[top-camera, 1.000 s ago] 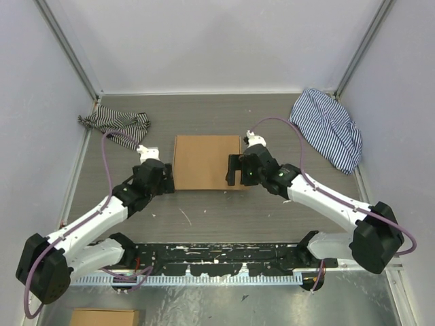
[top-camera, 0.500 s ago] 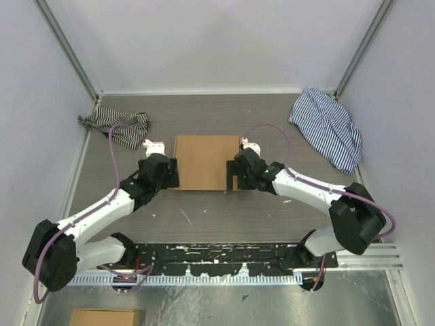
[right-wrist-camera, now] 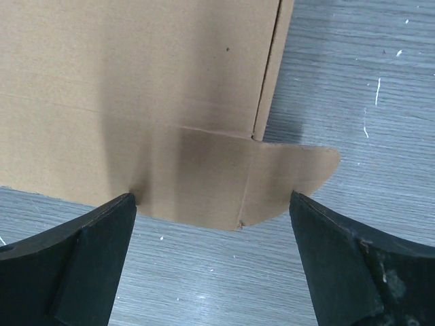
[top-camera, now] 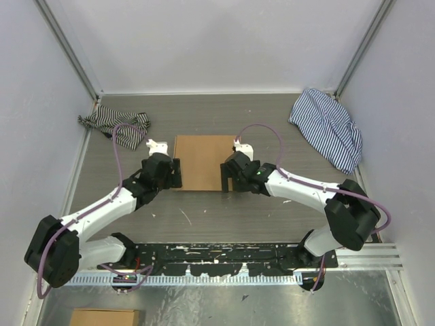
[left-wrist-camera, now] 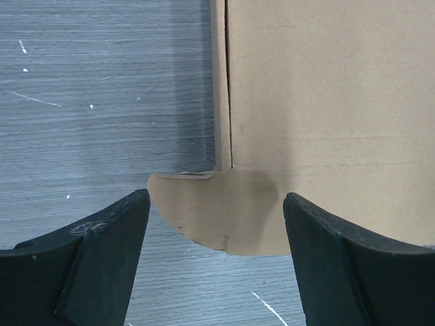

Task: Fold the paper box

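Paper box (top-camera: 206,161): plain brown cardboard, seen from above as a closed rectangular panel. It lies flat near the middle of the grey wood-grain table (top-camera: 204,214), between the two arms.

Left gripper (top-camera: 173,174): at the box's near-left corner, jaws spread wide and holding nothing. In the left wrist view, a rounded cardboard tab (left-wrist-camera: 217,210) sticks out from that corner onto the table. It lies between the black fingers (left-wrist-camera: 102,258), clear of both.

Right gripper (top-camera: 230,178): at the near-right corner, jaws fully apart and also empty. In the right wrist view, a matching rounded tab (right-wrist-camera: 292,176) projects past the box's side edge. Whether the fingertips touch the cardboard, I cannot tell.

Elsewhere:
- A dark striped crumpled cloth (top-camera: 115,125) sits at the far left.
- A blue-and-white striped cloth (top-camera: 327,129) sits at the far right.
- Both are well apart from the box.
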{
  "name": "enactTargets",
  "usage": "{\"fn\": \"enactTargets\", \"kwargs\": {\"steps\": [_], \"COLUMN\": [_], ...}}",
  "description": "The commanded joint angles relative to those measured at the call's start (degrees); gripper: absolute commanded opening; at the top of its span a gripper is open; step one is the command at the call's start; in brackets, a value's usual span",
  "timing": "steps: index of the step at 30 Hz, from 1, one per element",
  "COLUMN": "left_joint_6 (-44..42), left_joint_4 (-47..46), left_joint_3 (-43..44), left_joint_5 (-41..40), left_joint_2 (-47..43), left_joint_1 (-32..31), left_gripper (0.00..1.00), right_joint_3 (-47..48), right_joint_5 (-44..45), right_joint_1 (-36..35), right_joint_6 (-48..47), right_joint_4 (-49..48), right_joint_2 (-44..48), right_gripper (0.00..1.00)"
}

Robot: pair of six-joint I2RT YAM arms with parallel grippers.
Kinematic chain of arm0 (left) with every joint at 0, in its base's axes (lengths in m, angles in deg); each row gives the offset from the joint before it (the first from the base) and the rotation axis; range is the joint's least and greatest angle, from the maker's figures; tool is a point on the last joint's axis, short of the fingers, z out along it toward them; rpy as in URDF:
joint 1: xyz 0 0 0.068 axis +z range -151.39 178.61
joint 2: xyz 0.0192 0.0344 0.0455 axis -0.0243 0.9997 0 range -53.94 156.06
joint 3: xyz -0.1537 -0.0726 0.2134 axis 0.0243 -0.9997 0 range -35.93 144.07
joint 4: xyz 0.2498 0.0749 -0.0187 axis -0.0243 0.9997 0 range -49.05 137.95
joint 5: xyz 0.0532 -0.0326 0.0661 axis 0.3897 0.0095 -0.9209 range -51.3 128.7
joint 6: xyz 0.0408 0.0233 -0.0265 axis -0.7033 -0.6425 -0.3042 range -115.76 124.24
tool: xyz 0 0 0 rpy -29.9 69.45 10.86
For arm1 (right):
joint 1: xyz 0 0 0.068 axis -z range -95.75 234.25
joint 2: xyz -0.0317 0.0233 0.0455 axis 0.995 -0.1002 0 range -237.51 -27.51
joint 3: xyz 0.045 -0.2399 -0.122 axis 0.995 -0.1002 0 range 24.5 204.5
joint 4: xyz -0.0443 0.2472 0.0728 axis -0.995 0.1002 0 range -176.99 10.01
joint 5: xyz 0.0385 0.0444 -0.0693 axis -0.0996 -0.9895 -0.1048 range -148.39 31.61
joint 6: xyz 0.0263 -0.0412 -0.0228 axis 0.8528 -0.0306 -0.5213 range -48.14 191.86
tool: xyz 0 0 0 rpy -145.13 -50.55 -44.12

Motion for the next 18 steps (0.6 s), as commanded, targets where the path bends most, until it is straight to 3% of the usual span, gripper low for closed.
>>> {"fn": "enactTargets", "kwargs": {"steps": [1, 8, 18], "left_joint_6": [-0.49, -2.00, -2.06], "left_joint_4": [-3.44, -7.80, -9.38], "left_joint_3": [-0.35, -0.94, 0.10], "left_joint_5": [-1.74, -5.02, -0.04], "left_joint_2": [-2.54, -2.35, 5.44], "left_joint_1": [0.18, 0.25, 0.27], "left_gripper": [0.90, 0.94, 0.96], "right_joint_3": [2.63, 3.76, 5.12], "right_joint_5": [4.79, 6.80, 8.70], "right_joint_1": [-0.78, -0.73, -0.71], "right_joint_6": [-0.23, -0.85, 0.16], "right_joint_4": [-0.44, -0.57, 0.52], "right_joint_2": [1.55, 1.04, 0.46], "right_gripper": [1.00, 1.00, 1.00]}}
